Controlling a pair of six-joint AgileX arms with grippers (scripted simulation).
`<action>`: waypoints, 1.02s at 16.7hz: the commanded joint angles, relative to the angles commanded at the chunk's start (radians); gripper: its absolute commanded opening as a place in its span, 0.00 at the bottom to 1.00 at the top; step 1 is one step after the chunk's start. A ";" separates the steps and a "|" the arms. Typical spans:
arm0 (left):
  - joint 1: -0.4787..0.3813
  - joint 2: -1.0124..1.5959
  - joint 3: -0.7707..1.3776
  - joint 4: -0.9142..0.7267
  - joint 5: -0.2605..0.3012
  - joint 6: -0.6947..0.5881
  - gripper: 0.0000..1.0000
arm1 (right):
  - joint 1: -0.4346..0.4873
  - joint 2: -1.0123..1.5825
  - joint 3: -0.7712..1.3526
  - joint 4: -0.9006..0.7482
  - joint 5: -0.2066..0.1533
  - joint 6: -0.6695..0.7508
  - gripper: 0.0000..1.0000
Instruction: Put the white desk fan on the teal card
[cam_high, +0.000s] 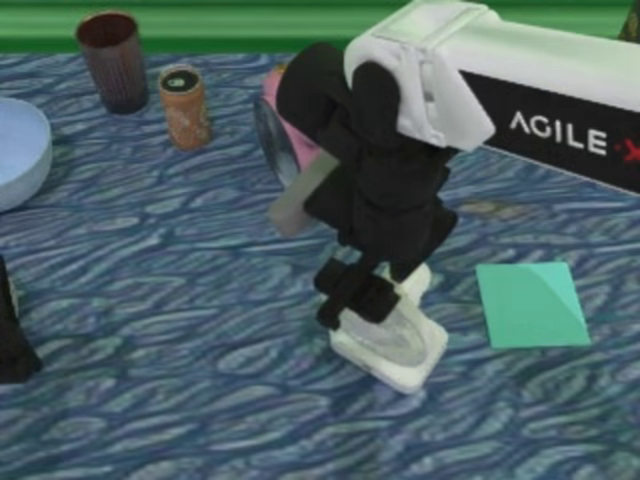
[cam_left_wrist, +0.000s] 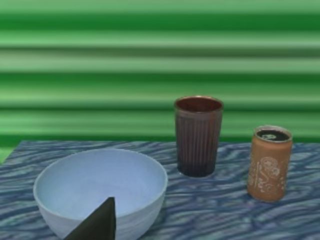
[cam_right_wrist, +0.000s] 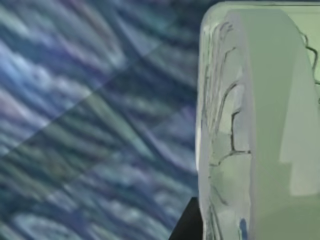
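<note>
The white desk fan (cam_high: 395, 345) stands on the blue patterned table near the middle, its grilled cage facing left. My right gripper (cam_high: 362, 298) comes down over its top, shut on the cage. Up close, the fan (cam_right_wrist: 260, 125) fills one side of the right wrist view, with one dark fingertip (cam_right_wrist: 187, 225) pressed against its rim; the other finger is hidden. The teal card (cam_high: 530, 303) lies flat to the right of the fan, a short gap away. My left gripper (cam_high: 10, 340) stays parked at the table's left edge, with one fingertip (cam_left_wrist: 102, 222) showing in front of a bowl.
A pink alarm clock (cam_high: 280, 125) stands behind the right arm, partly hidden. At the back left are a dark ribbed cup (cam_high: 112, 60), an orange can (cam_high: 184, 105) and a pale blue bowl (cam_high: 15, 150). A green wall (cam_high: 250, 25) runs along the far edge.
</note>
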 joint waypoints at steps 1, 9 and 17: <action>0.000 0.000 0.000 0.000 0.000 0.000 1.00 | 0.000 0.000 0.000 0.000 0.000 0.000 0.25; 0.000 0.000 0.000 0.000 0.000 0.000 1.00 | 0.000 0.000 0.000 0.000 0.000 0.000 0.00; 0.000 0.000 0.000 0.000 0.000 0.000 1.00 | -0.003 -0.004 0.079 -0.075 0.001 0.003 0.00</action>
